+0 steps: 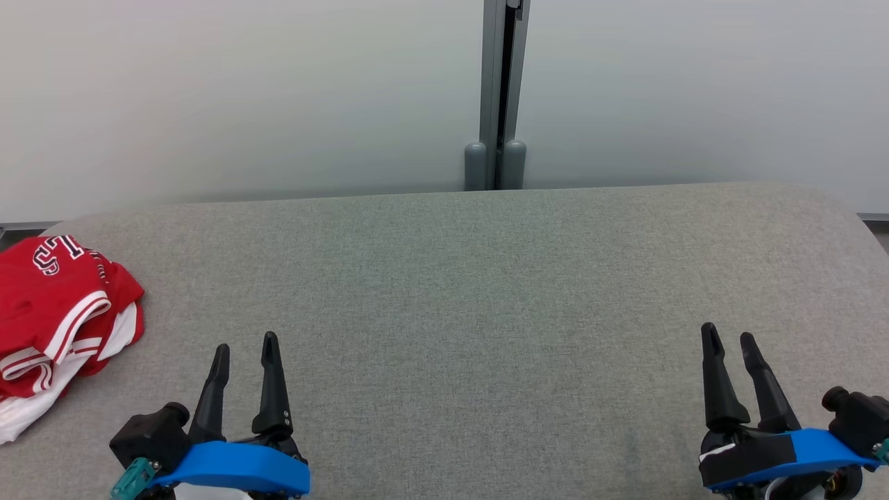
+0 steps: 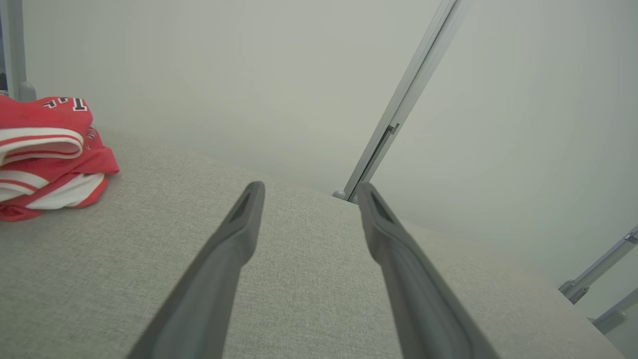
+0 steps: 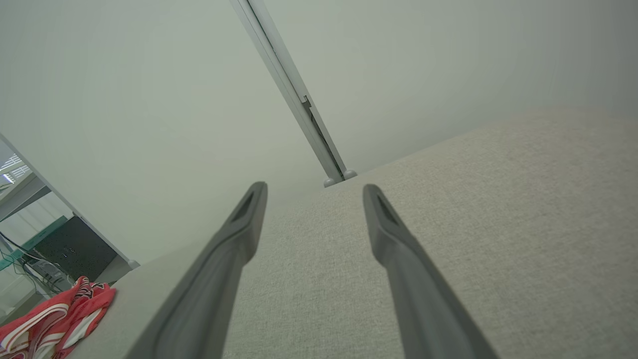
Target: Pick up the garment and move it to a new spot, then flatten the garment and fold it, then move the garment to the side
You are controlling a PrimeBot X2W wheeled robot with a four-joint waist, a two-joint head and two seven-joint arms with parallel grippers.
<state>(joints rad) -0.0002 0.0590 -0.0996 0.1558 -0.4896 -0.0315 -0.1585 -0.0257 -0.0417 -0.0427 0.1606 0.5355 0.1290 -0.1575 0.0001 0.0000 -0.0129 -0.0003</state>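
Note:
The garment (image 1: pixel 59 312) is a red and white jersey with dark lettering, bunched in a loose pile at the far left edge of the grey fabric table (image 1: pixel 472 292). It also appears at the left of the left wrist view as the garment (image 2: pixel 47 157) and small at the lower left of the right wrist view as the garment (image 3: pixel 55 316). My left gripper (image 1: pixel 245 351) stands open near the front edge, to the right of the pile and apart from it. My right gripper (image 1: pixel 729 339) is open at the front right, with nothing between its fingers.
A pale partition wall with a grey vertical post (image 1: pixel 501 97) runs behind the table's far edge. The table's corners are rounded. Past the table's left end, the right wrist view shows a dark cabinet and cables (image 3: pixel 60 254).

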